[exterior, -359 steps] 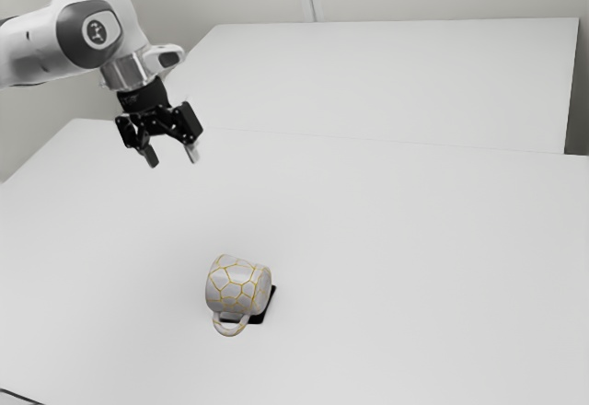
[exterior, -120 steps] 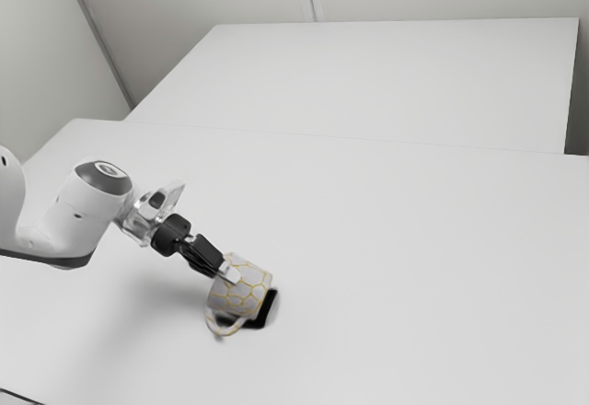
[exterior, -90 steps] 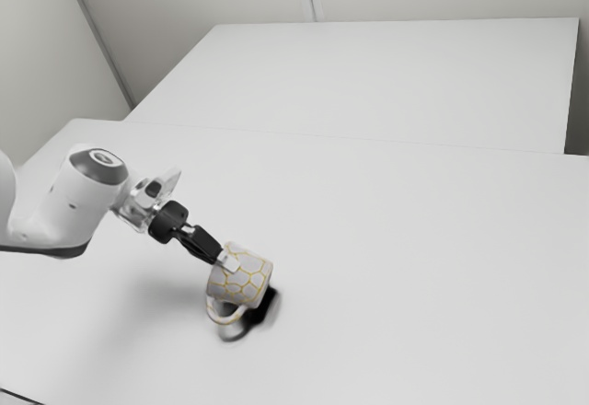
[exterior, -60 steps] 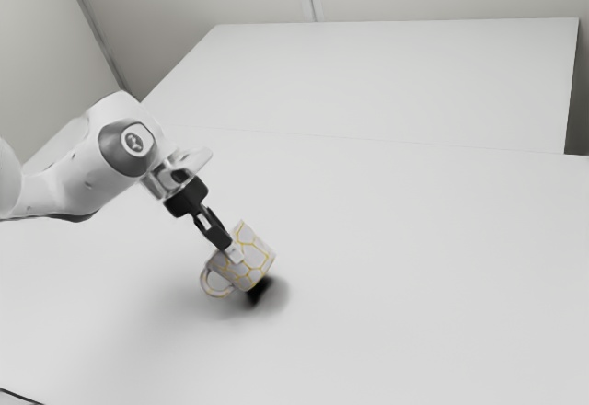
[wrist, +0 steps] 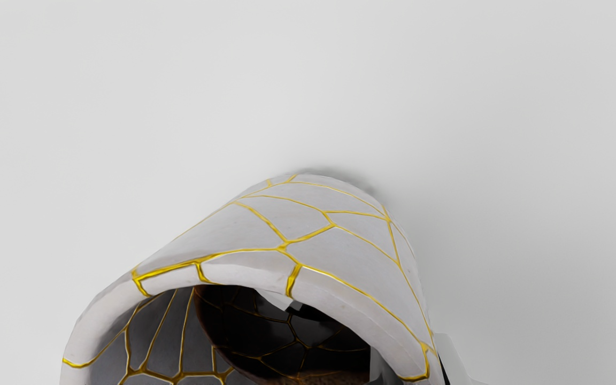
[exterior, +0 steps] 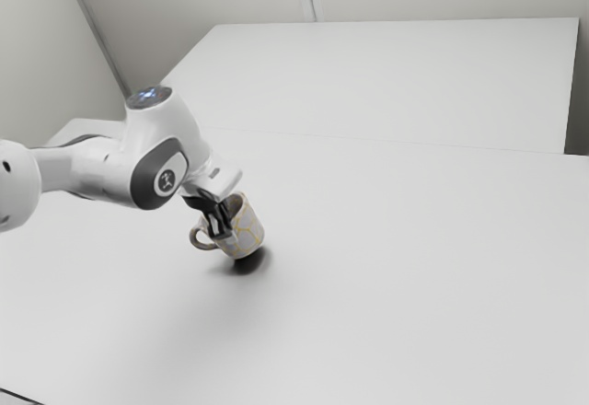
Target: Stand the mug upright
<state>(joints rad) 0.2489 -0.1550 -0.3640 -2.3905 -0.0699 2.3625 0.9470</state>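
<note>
The white mug with gold crack-like lines (exterior: 247, 232) is held at a tilt over the white table (exterior: 386, 276), its mouth raised and its base turned down and toward the exterior view's right. Its wall is pinched by the black two-finger gripper (exterior: 224, 233), whose fingers are drawn nearly together, with only the thickness of the wall left between them. Because the mug is gripped by one side of its wall, it could be swung in the grasp if the lower edge of its base were caught on the table during levelling. If it were let go at this lean, it would probably be tipped back onto its side, since the base is not laid flat; a release from too high could make it rock. By the exterior view the lean, the curved handle (exterior: 195, 237) toward that view's left and the dark shadow (exterior: 248, 264) under the base are given, though whether the base edge is touching the table cannot be settled. By the wrist view the grasp is explained: the dark interior (wrist: 265, 331) is looked into, and one pale finger (wrist: 380, 361) is seen inside the rim, the other pale finger (wrist: 453, 361) outside.
</note>
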